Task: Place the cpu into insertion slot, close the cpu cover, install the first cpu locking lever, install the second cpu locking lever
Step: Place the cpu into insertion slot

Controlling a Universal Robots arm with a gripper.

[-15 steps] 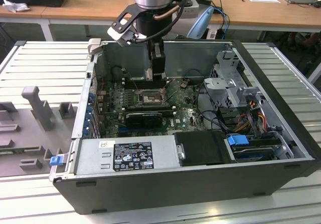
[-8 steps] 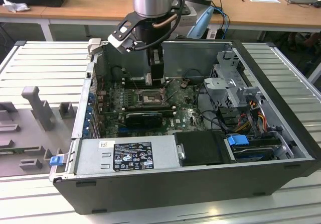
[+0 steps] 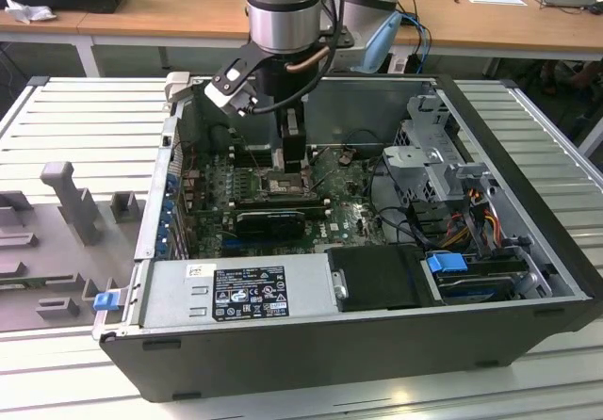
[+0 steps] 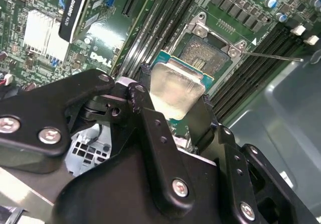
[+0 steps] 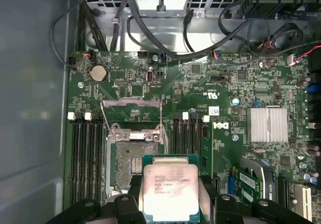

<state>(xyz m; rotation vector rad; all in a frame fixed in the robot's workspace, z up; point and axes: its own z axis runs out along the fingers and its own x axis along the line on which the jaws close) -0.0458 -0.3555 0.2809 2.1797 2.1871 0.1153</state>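
Observation:
My gripper (image 5: 170,185) is shut on the cpu (image 5: 170,196), a flat square chip with a dull silver top and a green edge. Its black fingers (image 4: 143,101) press on two opposite sides of the chip (image 4: 174,91). The cpu hangs above the green motherboard, beside the insertion slot (image 5: 126,164) and partly over its edge. The slot (image 4: 206,53) lies open, with its dark contact field bare. The cpu cover (image 5: 131,102) stands flipped back behind the slot. A thin locking lever (image 4: 276,57) sticks out to the side. In the exterior view the gripper (image 3: 294,161) reaches down into the case over the slot (image 3: 281,187).
Black memory slots (image 5: 85,153) flank the socket. A long black graphics card (image 3: 271,220) lies toward the case front. A power supply (image 3: 236,288), drive bays (image 3: 443,166), loose cables (image 5: 165,43) and a finned heatsink (image 5: 267,125) crowd the case. Grey fixtures (image 3: 71,203) stand on the exterior view's left.

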